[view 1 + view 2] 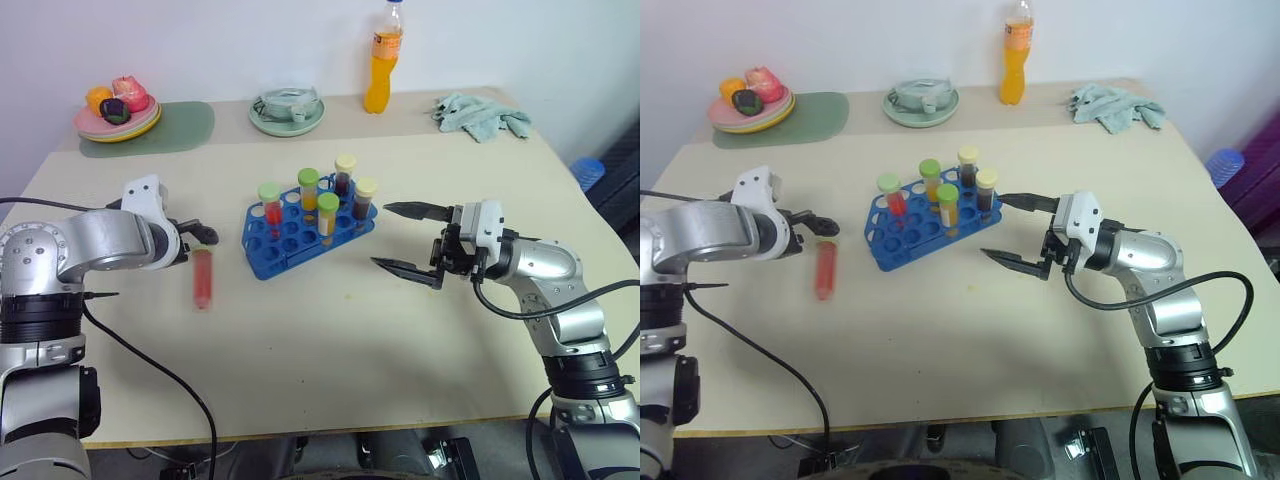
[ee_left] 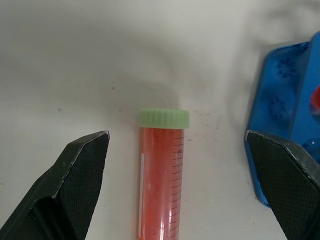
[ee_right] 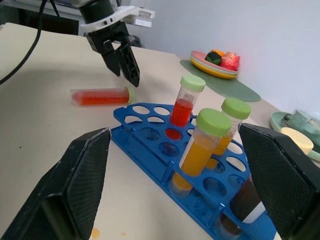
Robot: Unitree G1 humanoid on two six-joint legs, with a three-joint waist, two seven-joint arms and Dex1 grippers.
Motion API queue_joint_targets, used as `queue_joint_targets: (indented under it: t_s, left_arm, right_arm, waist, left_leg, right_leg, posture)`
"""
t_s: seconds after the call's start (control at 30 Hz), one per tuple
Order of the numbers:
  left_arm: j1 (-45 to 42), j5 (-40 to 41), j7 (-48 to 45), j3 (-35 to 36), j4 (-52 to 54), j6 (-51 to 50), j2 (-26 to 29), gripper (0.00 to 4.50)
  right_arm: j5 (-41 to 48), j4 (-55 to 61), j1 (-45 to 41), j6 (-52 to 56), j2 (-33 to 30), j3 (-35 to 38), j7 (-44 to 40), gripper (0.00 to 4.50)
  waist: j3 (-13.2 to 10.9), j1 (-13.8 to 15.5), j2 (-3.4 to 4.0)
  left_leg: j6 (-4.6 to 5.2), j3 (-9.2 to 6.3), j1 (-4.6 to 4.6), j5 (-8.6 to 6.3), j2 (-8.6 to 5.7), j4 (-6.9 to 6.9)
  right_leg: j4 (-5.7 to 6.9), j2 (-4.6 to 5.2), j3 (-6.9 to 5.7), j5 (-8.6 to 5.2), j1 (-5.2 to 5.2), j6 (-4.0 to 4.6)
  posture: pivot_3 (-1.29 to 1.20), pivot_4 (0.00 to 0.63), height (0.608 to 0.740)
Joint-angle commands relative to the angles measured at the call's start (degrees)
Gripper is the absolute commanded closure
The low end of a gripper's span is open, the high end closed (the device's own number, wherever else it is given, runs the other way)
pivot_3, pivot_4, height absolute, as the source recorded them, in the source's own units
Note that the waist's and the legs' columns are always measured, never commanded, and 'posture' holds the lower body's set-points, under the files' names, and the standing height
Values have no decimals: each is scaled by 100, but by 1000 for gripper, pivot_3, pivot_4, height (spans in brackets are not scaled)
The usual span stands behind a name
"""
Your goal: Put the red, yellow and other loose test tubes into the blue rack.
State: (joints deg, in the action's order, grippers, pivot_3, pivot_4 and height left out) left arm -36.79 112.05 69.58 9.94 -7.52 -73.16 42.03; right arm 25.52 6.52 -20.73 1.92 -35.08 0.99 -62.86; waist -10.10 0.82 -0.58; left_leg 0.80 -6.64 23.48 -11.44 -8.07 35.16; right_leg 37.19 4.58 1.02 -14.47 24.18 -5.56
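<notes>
A loose test tube (image 1: 203, 278) with red liquid and a green cap lies flat on the table, left of the blue rack (image 1: 262, 262). My left gripper (image 1: 203, 235) hovers just above its capped end, open. In the left wrist view the tube (image 2: 160, 185) lies between the two spread fingers (image 2: 82, 165), apart from both. Several capped tubes stand upright in the rack: red (image 1: 271, 208), yellow-orange (image 1: 309, 190) and dark brown (image 1: 345, 175). My right gripper (image 1: 379, 235) is open and empty at the rack's right end, pointing towards it.
An orange drink bottle (image 1: 383, 60), a pale-green plate (image 1: 287, 115) and a plate of toy fruit (image 1: 118, 112) on a green mat line the far edge. A crumpled cloth (image 1: 480, 115) lies at the far right. Bare tabletop stretches in front of the rack.
</notes>
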Motion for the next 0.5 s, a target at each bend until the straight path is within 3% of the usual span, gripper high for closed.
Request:
queue_joint_targets:
  t_s: [0.03,0.5]
  left_arm:
    - [-63,95,343,221,19,78,-186,0]
    - [55,95,2269,936,365,632,-1512,0]
  right_arm:
    - [16,57,-45,-144,15,114,3,342]
    - [16,-6,-64,-151,24,91,-14,342]
  waist:
    - [0,10,0]
    - [3,11,-5]
  left_leg:
    - [0,0,0,0,0,1]
    - [-3,3,0,2,0,5]
  right_leg:
    - [0,0,0,0,-1,0]
    - [2,0,2,1,-1,-1]
  posture:
    - [0,150,740]
    - [0,150,740]
